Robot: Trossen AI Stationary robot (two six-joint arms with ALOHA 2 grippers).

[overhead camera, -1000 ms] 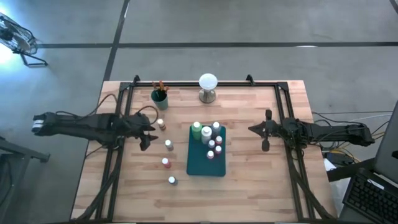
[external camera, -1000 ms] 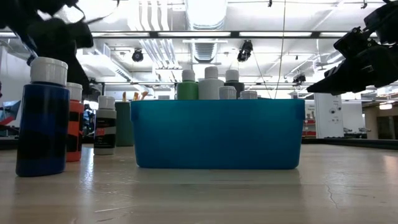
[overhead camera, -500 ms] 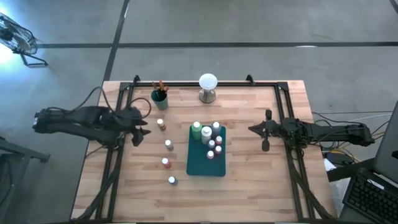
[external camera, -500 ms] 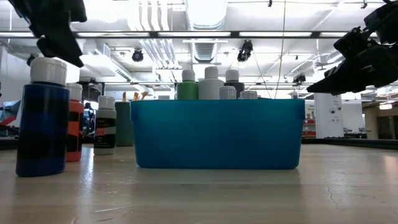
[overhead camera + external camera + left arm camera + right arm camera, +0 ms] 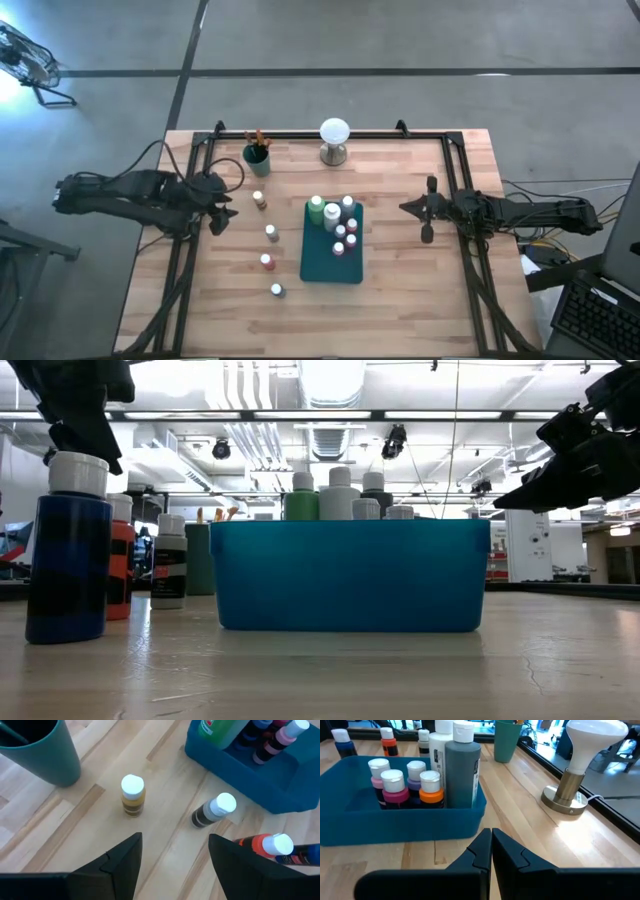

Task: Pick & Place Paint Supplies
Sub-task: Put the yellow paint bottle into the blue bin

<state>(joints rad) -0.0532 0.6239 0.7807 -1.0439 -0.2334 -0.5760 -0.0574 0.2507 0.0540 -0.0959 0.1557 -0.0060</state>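
- Four small white-capped paint bottles (image 5: 268, 232) stand loose on the wooden table (image 5: 420, 290), just ahead of the left gripper (image 5: 172, 855)'s spread, empty fingers, probably awaiting pickup.
- Several more bottles sit inside the blue plastic bin (image 5: 322, 262).
- Right gripper (image 5: 487, 847) waits beside the bin, fingers clenched on nothing.

My left arm reaches in from the left side of the table, its left tool (image 5: 222, 203) raised above the surface with both fingers (image 5: 122, 865) spread wide and nothing between them. My right arm lies stretched in from the right side, its right tool (image 5: 428, 210) pressed fully closed, empty and raised.
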